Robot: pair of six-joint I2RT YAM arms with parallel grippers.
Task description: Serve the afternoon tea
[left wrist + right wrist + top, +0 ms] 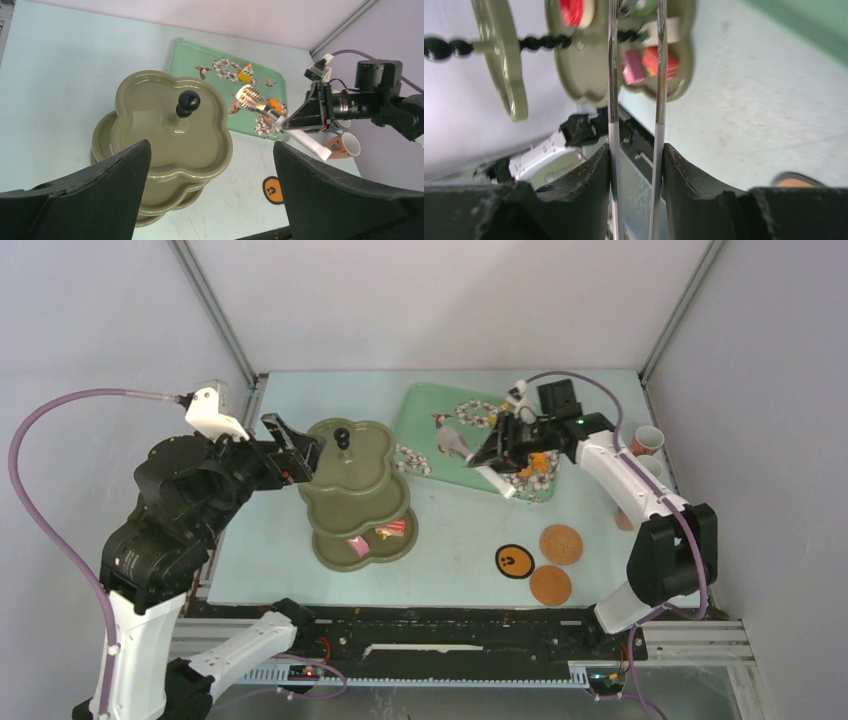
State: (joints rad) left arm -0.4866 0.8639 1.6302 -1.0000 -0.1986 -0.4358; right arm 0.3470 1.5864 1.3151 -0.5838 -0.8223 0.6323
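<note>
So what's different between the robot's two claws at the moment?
The left gripper is wide open and holds nothing; the right gripper is closed on a pair of metal tongs. The left gripper sits beside the top tier of the olive-green stand; the right gripper is over the mint-green floral tray. Both have two black fingers.

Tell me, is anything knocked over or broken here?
No, nothing stands out. The three-tier stand is upright, pastries sit on its bottom tier, and the right claw holds the metal tongs over the tray.
</note>
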